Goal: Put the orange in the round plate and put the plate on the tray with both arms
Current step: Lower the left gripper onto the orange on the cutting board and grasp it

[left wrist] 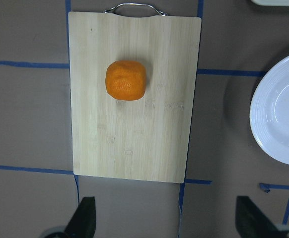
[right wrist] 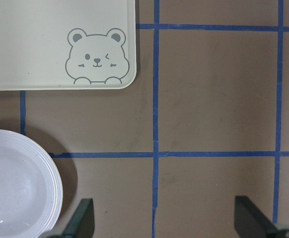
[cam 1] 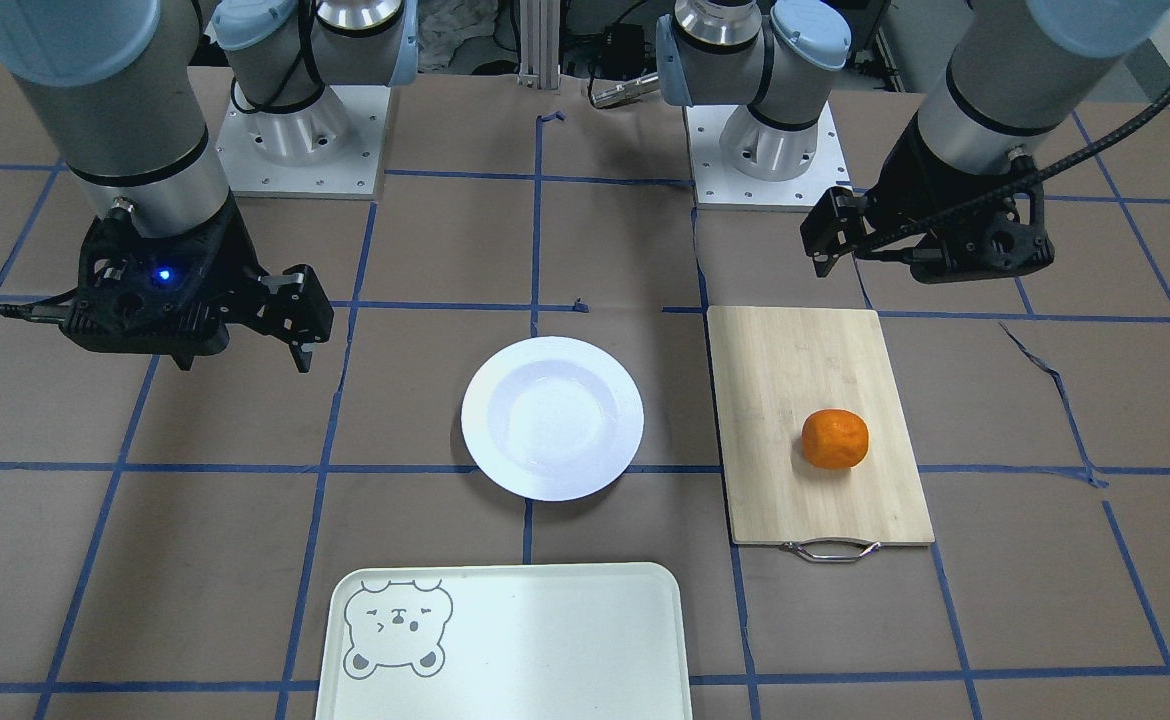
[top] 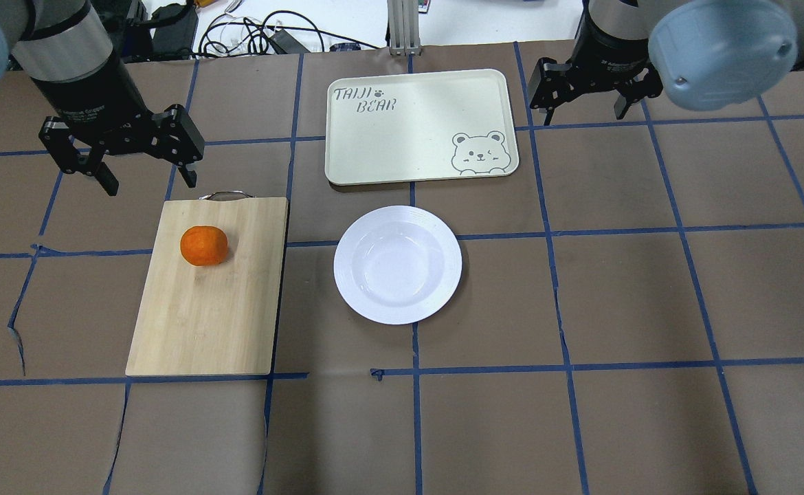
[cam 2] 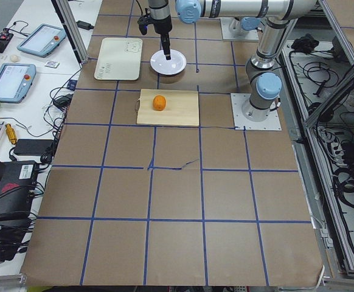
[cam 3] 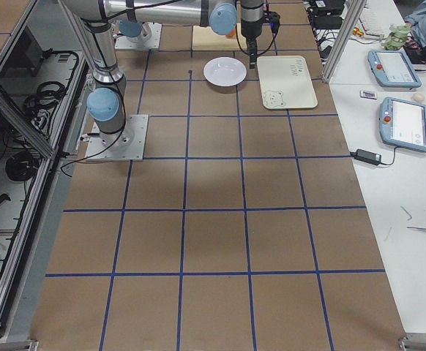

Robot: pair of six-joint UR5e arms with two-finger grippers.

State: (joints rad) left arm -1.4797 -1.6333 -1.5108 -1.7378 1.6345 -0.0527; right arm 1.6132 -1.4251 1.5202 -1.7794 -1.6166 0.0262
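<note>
The left hand (top: 148, 177) hangs spread above the counter (top: 649, 309), near the handle end of the board (top: 209, 309); the orange (top: 203, 245) sits on that board (toward the handle). The plate (top: 398, 265) lies on the counter close to the tray (top: 416, 130), not touching, and the right hand (top: 584, 113) hovers spread beside the tray.

One orange (top: 203, 245), one plate (top: 398, 265), one tray (top: 402, 130) and one board (top: 209, 285) are lying on the table (top: 649, 295). Two arms, a left arm (top: 72, 62) and a right arm (top: 718, 48), are hanging above. Seemingly two tablets (cam 3: 394, 67) (cam 3: 405, 123) are sitting aside.
</note>
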